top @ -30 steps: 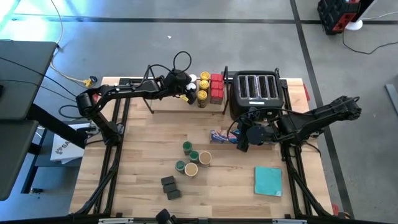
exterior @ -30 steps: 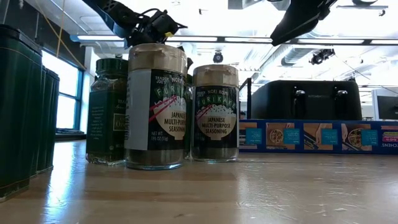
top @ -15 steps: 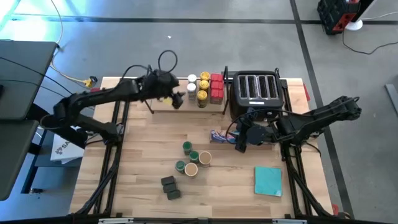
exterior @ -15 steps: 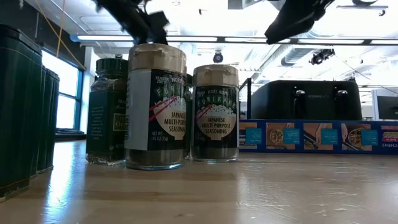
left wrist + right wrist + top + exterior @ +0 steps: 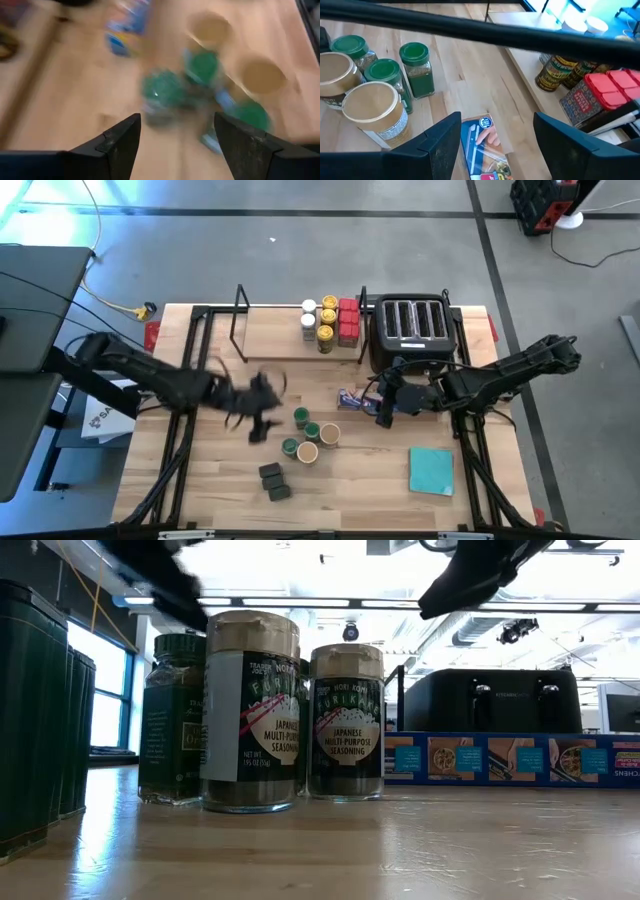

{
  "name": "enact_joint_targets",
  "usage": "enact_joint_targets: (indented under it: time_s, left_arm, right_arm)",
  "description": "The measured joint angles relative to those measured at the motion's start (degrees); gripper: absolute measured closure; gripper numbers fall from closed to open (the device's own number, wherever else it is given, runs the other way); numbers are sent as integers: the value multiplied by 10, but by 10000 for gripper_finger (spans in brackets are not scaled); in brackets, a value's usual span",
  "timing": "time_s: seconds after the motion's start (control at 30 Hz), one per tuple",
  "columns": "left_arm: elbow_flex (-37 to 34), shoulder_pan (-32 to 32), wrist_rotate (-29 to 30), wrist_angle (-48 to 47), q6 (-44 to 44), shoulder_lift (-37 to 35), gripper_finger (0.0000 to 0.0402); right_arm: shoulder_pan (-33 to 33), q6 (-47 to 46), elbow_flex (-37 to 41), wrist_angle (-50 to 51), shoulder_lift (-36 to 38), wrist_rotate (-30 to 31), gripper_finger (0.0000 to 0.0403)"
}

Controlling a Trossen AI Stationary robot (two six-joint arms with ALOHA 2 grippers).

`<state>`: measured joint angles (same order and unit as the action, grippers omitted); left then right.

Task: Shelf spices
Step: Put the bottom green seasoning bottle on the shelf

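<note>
Standing nearest the front edge, three dark grey blocks (image 5: pixel 272 480) wait just before the jar cluster (image 5: pixel 308 436), probably next to be shelved. The left gripper (image 5: pixel 257 420), fingers wide and empty, hangs just left of that cluster; the right gripper (image 5: pixel 384 406), also wide and empty, waits to its right. Beyond the cluster, the shelf (image 5: pixel 270 337) already carries yellow-lidded jars (image 5: pixel 327 325) and red tins (image 5: pixel 348 321).

Two dark jointed arms, looped black cables, blunt-fingered pincers

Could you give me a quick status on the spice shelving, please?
Left gripper open, empty, beside the jar cluster. Right gripper open, empty, over the blue box. Shelf holds jars and red tins. Nothing blocking.
</note>
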<state>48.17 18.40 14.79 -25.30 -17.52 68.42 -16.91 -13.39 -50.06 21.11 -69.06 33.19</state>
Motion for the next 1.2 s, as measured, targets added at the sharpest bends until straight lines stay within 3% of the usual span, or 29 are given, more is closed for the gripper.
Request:
enact_joint_targets:
  time_s: [0.1, 0.23, 0.37, 0.47, 0.67, 0.77, 1.2]
  left_arm:
    - [-1, 65, 52, 21, -35, 19, 156]
    - [0, 101, 108, 68, -128, 49, 156]
    - [0, 120, 71, 103, -168, 86, 157]
    - [0, 136, 74, 111, -168, 115, 157]
    - [2, 145, 153, 126, -159, 162, 157]
    - [3, 144, 159, 139, -147, 178, 157]
    - [2, 139, 203, 73, -46, 155, 157]
  right_arm:
    - [0, 15, 0, -15, 0, 0, 160]
    - [0, 28, 0, -32, 0, -1, 160]
    - [0, 32, 0, -34, 0, -6, 160]
    - [0, 33, 0, -34, 0, -8, 160]
    - [0, 31, 0, -34, 0, -18, 160]
    - [0, 32, 0, -34, 0, -18, 160]
    - [0, 30, 0, -33, 0, -19, 160]
